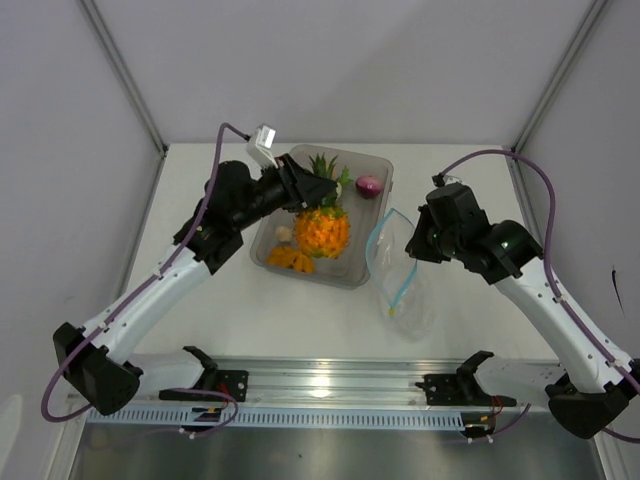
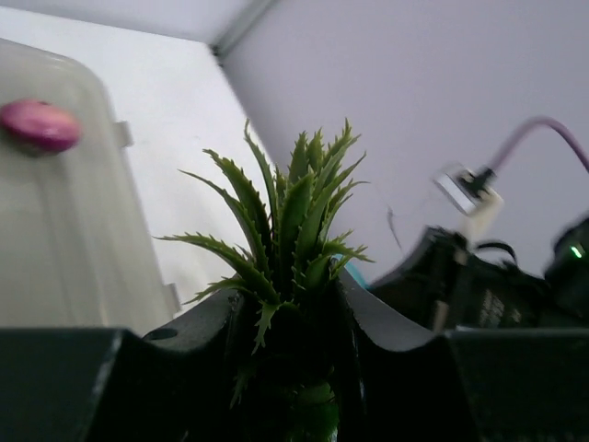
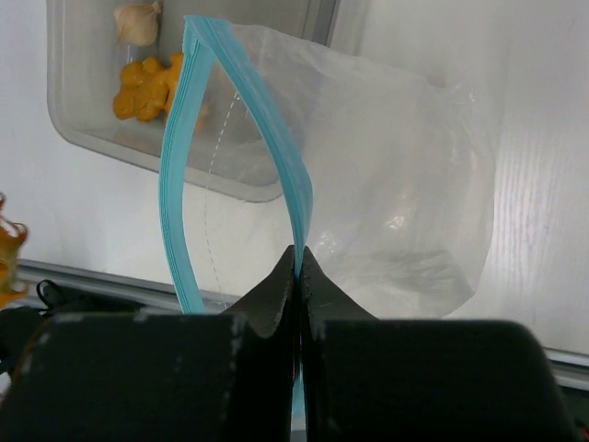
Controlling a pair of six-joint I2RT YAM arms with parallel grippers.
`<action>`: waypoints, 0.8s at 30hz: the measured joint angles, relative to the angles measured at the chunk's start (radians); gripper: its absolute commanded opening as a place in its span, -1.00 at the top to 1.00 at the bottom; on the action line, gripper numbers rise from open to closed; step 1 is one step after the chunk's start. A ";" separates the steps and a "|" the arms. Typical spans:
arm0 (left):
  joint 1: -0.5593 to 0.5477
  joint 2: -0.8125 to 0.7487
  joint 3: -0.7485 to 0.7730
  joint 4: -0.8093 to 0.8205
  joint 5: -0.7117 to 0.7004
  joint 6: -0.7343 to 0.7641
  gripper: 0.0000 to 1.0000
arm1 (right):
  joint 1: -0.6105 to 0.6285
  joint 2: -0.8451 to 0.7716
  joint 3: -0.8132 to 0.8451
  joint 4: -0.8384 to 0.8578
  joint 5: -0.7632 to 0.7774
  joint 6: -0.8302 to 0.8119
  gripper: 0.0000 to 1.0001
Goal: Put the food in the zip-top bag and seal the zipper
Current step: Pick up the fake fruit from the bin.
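The zip-top bag (image 1: 408,290) gapes in a wide oval between the two sides of its zipper (image 3: 175,184). The right gripper (image 1: 412,245) is clamped on the right side, and the tray (image 1: 383,205) wall crowds the left. The near table (image 1: 300,320) lies bare, while the left gripper (image 1: 318,192) and the leafy orange toy (image 1: 322,232) it grips hang over the tray's middle.

Two matching arms here: the left arm (image 1: 150,295) is white along its long link, black at the joints and base, with a purple cable (image 1: 230,127) and a small white camera box (image 1: 264,145). The right arm (image 1: 560,310) loops its own purple cable (image 1: 500,152). Left gripper (image 2: 293,304) and right gripper (image 3: 299,262) are matte black, with scooped fingers.
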 measured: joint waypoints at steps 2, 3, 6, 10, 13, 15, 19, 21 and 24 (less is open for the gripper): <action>-0.035 -0.023 -0.077 0.124 0.008 -0.008 0.70 | 0.001 0.003 -0.002 0.002 -0.028 0.008 1.00; -0.052 -0.032 -0.118 0.183 0.009 -0.015 0.76 | 0.001 0.003 -0.004 0.008 -0.049 0.013 1.00; -0.095 -0.053 -0.223 0.326 -0.005 -0.028 0.77 | 0.001 0.003 -0.017 0.037 -0.114 0.031 1.00; -0.150 -0.075 -0.308 0.476 -0.055 -0.033 0.78 | 0.006 0.005 -0.034 0.061 -0.189 0.055 1.00; -0.176 -0.084 -0.309 0.547 -0.082 -0.033 0.86 | 0.010 0.013 -0.034 0.071 -0.213 0.060 1.00; -0.185 -0.095 -0.308 0.585 -0.092 -0.034 0.99 | 0.013 0.018 -0.034 0.072 -0.217 0.063 1.00; -0.193 -0.106 -0.304 0.650 -0.109 -0.038 0.99 | 0.019 0.022 -0.036 0.076 -0.226 0.064 1.00; -0.198 -0.106 -0.302 0.680 -0.109 -0.048 0.99 | 0.021 0.024 -0.037 0.076 -0.232 0.066 1.00; -0.209 -0.101 -0.303 0.726 -0.108 -0.064 0.99 | 0.023 0.025 -0.037 0.079 -0.244 0.075 1.00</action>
